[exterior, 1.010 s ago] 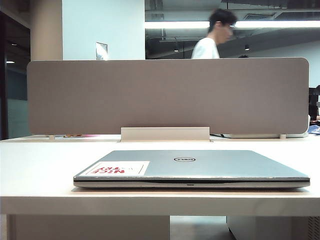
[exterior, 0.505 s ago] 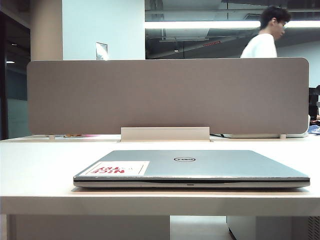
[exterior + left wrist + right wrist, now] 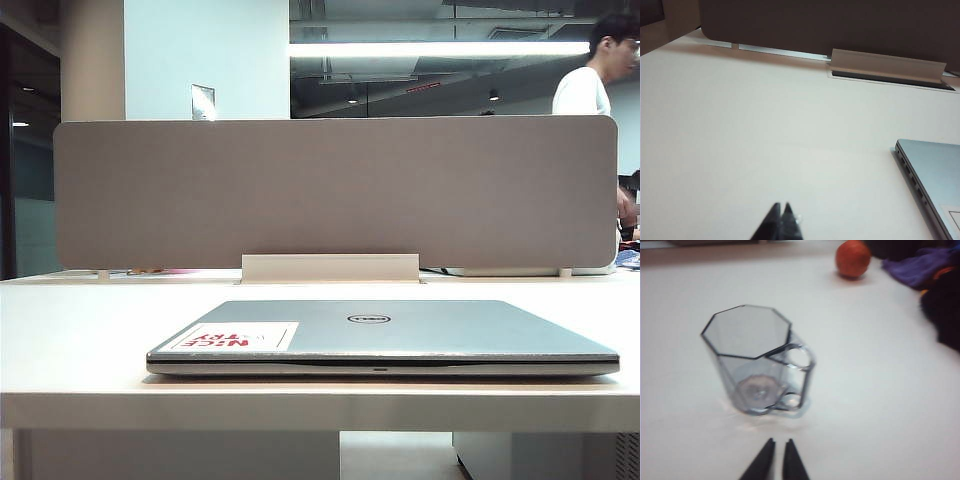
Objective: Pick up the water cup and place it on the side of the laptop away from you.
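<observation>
The closed silver-grey laptop (image 3: 400, 335) lies flat near the table's front edge, its white sticker with red letters on the lid's left. Neither gripper nor the water cup shows in the exterior view. In the right wrist view, the clear water cup (image 3: 757, 360) stands upright on the white table, its handle (image 3: 799, 375) turned toward my right gripper (image 3: 779, 442). That gripper hovers just short of the cup, its tips a narrow gap apart and holding nothing. My left gripper (image 3: 781, 205) is shut and empty over bare table, with the laptop's corner (image 3: 935, 170) off to one side.
A grey partition panel (image 3: 335, 190) stands along the table's far edge, with a pale cable flap (image 3: 330, 268) at its foot. A person (image 3: 590, 85) is behind it at the right. Beyond the cup lie an orange ball-like thing (image 3: 853, 258), purple cloth (image 3: 915, 267) and a dark object (image 3: 942, 310).
In the exterior view, the person behind the partition has walked from the middle to the far right. The laptop has stayed where it was.
</observation>
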Controlling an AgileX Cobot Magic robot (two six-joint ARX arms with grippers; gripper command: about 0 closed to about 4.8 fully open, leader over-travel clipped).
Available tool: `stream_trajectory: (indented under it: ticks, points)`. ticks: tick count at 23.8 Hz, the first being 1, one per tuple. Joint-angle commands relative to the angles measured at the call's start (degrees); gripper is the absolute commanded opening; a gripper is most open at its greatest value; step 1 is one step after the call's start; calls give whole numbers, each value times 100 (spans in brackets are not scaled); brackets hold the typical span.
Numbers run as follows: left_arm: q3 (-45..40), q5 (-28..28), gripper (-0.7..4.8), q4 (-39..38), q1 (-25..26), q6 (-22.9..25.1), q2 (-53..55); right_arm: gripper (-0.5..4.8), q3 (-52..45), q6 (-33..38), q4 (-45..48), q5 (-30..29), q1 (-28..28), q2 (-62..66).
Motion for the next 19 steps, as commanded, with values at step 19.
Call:
stream_trajectory:
  ticks: [19]
  points:
    - [17, 2, -6, 50, -9, -17, 4, 158, -79, 20, 2361, 354, -120, 2865]
